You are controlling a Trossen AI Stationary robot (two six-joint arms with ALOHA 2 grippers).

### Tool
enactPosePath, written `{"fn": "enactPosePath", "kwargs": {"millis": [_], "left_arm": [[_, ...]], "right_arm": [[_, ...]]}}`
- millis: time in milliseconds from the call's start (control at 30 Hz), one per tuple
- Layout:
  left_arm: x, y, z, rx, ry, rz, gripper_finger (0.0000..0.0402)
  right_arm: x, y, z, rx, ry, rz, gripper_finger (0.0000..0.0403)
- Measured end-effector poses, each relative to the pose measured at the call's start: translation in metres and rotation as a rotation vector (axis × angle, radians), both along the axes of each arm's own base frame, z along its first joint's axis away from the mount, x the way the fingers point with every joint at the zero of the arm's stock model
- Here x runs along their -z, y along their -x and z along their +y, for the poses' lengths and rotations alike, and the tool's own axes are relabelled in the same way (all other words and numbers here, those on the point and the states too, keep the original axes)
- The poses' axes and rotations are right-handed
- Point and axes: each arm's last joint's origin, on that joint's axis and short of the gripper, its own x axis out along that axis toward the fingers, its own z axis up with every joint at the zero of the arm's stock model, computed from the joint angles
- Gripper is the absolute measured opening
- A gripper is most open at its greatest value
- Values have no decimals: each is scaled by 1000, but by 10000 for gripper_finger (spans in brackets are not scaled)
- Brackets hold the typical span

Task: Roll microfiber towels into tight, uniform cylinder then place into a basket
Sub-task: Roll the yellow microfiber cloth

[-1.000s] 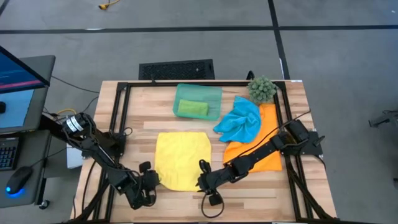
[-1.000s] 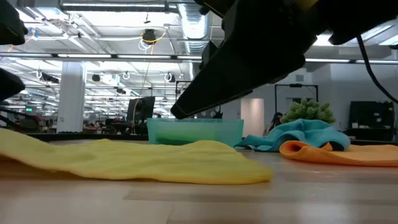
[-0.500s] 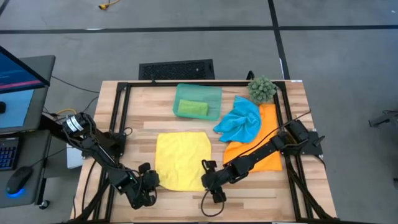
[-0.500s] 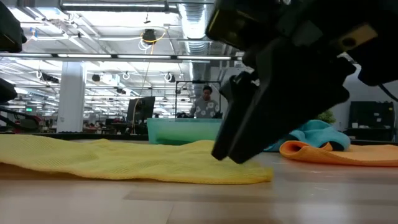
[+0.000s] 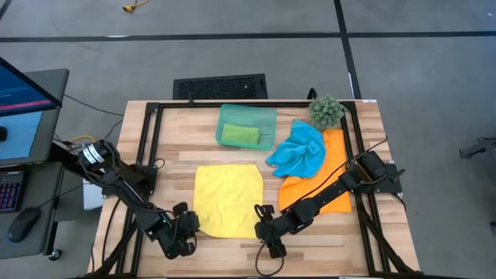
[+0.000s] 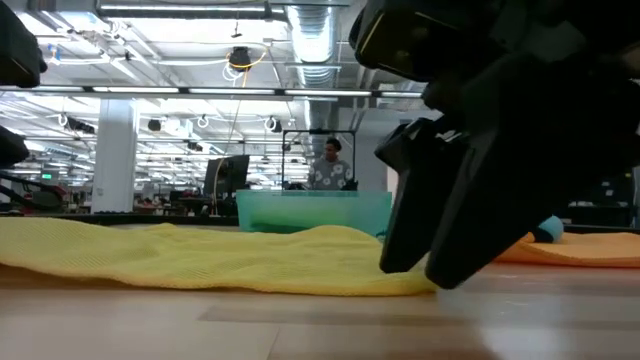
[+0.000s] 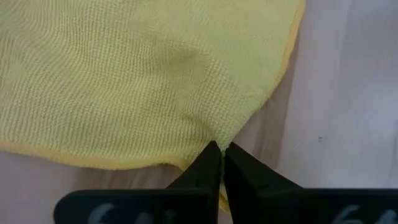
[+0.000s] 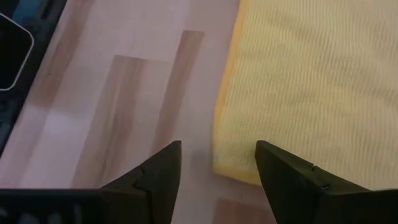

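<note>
I have the yellow towel (image 5: 226, 199) spread flat on the table (image 5: 364, 240), toward its near edge, with both arms down at the towel's near corners. My left gripper (image 5: 188, 225) sits at the near left corner; in the left wrist view its fingers (image 7: 208, 167) are pinched together on the yellow hem, so it has a grip on that corner. My right gripper (image 5: 261, 229) is low at the near right corner. In the right wrist view its fingers (image 8: 163, 171) stand apart with the towel's corner lying between them, and nothing is clamped.

The basket (image 5: 267, 116) sits at the far side of the table, well apart from the yellow towel, and the green towel (image 5: 239, 134) lies inside it as a short roll. The blue towel (image 5: 301, 150) is crumpled to the right of the basket, lying partly over the orange towel (image 5: 335, 172), which stretches along the right side under my right arm. A green plant ball (image 5: 326, 111) stands at the far right corner, just beyond the blue towel.

In the low view, a person (image 6: 329, 166) shows in the room beyond the basket.
</note>
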Motion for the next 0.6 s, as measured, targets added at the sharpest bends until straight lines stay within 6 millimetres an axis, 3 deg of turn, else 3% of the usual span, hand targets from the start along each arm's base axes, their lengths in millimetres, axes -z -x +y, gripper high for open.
{"fn": "enactPosePath", "kwargs": {"millis": [600], "left_arm": [[0,-4,3,0,9,15,4]], "right_arm": [[9,2,-16,72,80,3,213]]}}
